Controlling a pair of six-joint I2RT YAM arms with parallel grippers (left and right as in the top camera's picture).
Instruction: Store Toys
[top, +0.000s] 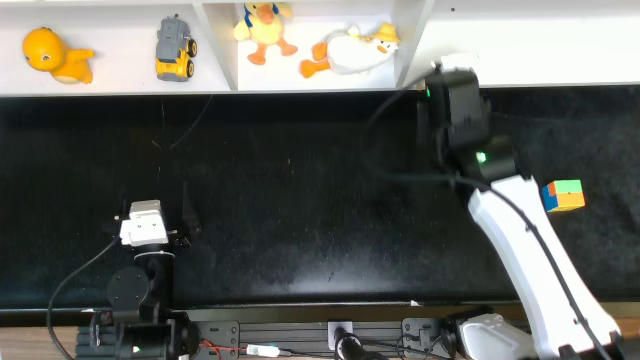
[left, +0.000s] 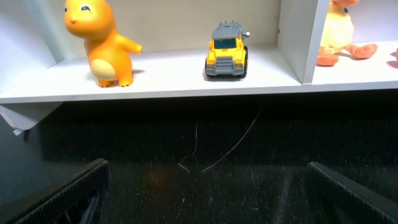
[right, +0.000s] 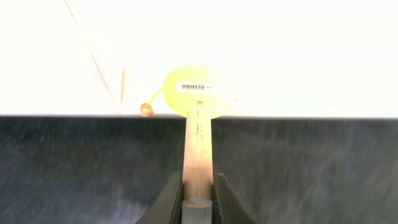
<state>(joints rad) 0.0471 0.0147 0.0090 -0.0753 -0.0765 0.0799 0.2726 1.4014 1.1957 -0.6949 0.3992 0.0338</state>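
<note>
Yellow and round, the head of a rattle toy (right: 196, 93) sits at the front edge of the white shelf (right: 298, 56), with a small brown bead on a string just beside it. Its wooden handle runs back from the head into the right end effector (right: 199, 190), whose 2 fingers are clamped narrowly on the stick. Whether the head rests on the shelf or hangs just above it cannot be told. From above, the right arm reaches up the black tabletop (top: 300, 200) to the shelf, its end effector (top: 452, 92) at the section right of the 2 ducks.

The left end effector (left: 206, 186) is held well above the tabletop, well back from the shelf, with its 2 fingers spread wide and nothing between them. It faces the shelf's left section. In the top view it (top: 145, 222) stands at the left, near its own base.

On the shelf, the left section holds an orange figure (top: 55, 55) and a yellow toy truck (top: 175, 50), both upright and apart from each other. The middle section holds a yellow duck plush (top: 265, 30) and, just beside it, a white duck plush (top: 350, 52) lying on its side.

A multicoloured cube (top: 563, 196) lies on the tabletop at the right, beside the right arm's white link and well apart from the shelf.
</note>
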